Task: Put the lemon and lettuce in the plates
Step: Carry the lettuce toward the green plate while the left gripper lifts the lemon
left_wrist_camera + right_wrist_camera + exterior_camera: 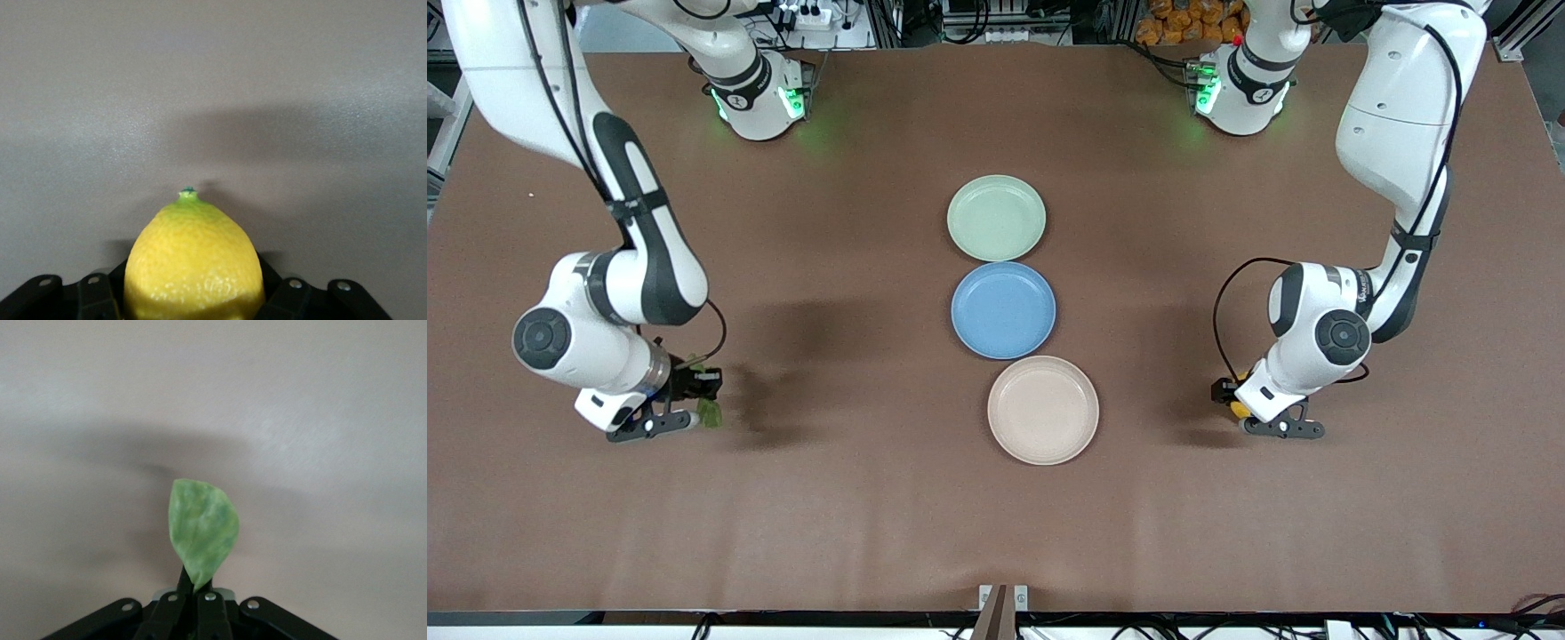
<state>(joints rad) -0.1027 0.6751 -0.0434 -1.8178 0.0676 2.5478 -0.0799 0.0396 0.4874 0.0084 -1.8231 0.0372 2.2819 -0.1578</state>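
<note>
Wide brown matte table fills the scene, cables and racks along the robots' edge. Down its middle, three round plates in a line: pale green plate, blue plate, beige-pink plate nearest the front camera. Left tool, low over the table at the left arm's end, clamps the small yellow lemon. Right tool, at the right arm's end, pinches the wrinkly green lettuce leaf.
</note>
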